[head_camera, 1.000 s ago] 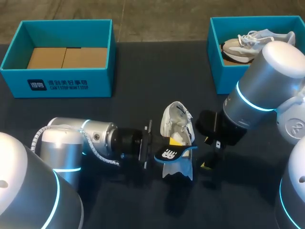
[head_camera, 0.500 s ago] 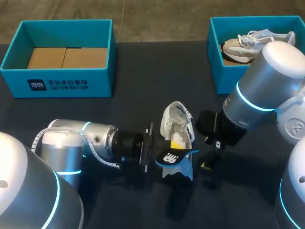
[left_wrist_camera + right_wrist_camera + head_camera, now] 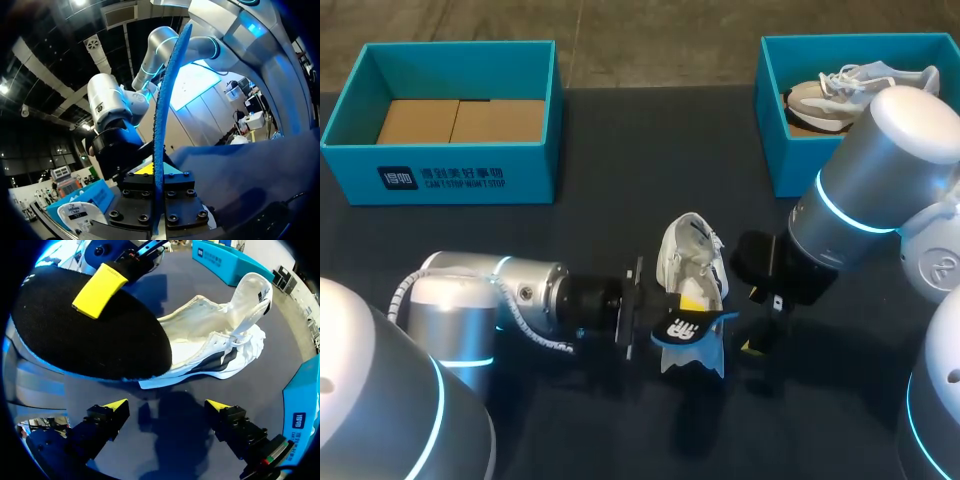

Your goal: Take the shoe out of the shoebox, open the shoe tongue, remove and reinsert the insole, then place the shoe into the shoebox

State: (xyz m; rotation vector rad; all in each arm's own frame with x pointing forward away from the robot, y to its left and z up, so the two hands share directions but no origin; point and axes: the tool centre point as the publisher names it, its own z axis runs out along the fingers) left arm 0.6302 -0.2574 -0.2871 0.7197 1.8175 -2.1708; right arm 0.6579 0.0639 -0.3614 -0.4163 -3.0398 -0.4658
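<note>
The dark surface carries everything. The left arm lies low across its near part, pointing toward the middle, and the right arm comes in from the far right and bends down toward the same spot. Two teal shoeboxes stand along the far edge, well apart. The left shoebox shows only a brown cardboard floor inside, and the right shoebox holds a second shoe, pale with white laces. The white shoe is out of both boxes. It rests on the surface in the middle, between the two arms' ends, with its tongue raised clear of the opening so the pale inside shows in the right wrist view. The insole, black on one face and blue along its edge and underside, is outside the shoe at its near end, and part of it overlaps the shoe's opening. Whether it touches the shoe there cannot be told. The left gripper is clamped narrow on the insole, which runs edge-on between its fingers, one yellow tip lying flat on the black face. The right gripper is spread wide just beside the shoe, holding nothing, with only bare surface between its fingers.
</note>
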